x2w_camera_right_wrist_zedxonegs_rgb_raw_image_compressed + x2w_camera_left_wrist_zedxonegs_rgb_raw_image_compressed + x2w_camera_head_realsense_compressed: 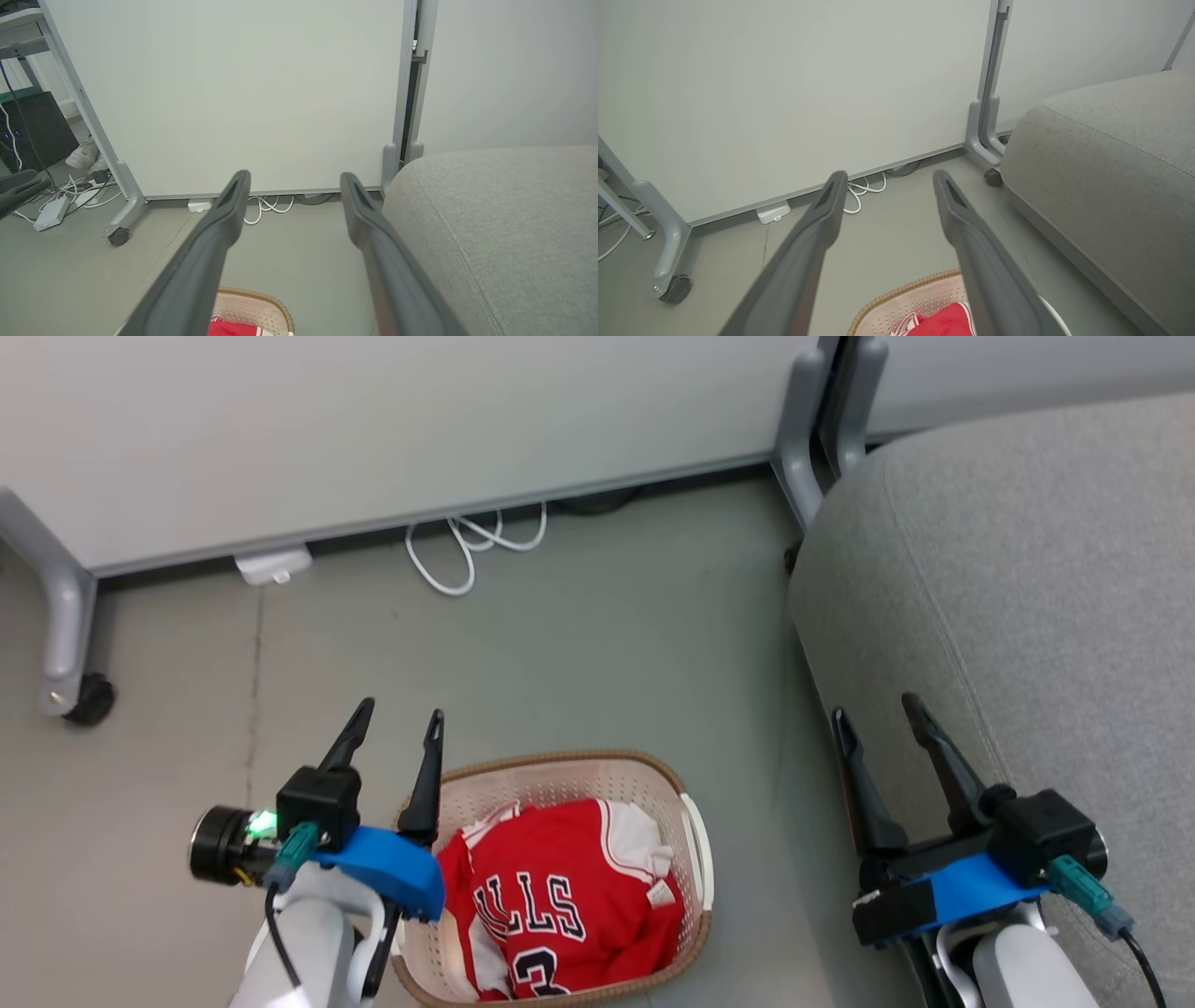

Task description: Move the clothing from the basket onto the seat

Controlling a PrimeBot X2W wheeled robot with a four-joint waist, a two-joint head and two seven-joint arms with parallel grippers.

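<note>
Red shiny jersey clothing [569, 896] lay heaped inside cream perforated plastic basket [695, 859] on floor, beside large grey fabric seat [1027, 616]. Left gripper [397, 728] and right gripper [882, 714] hovered spread, empty. Risk: slick fabric slipping from pinch, or basket lifting along.

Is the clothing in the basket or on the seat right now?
In the basket: the clothing lies bunched within its walls, on the floor beside the seat.
</note>
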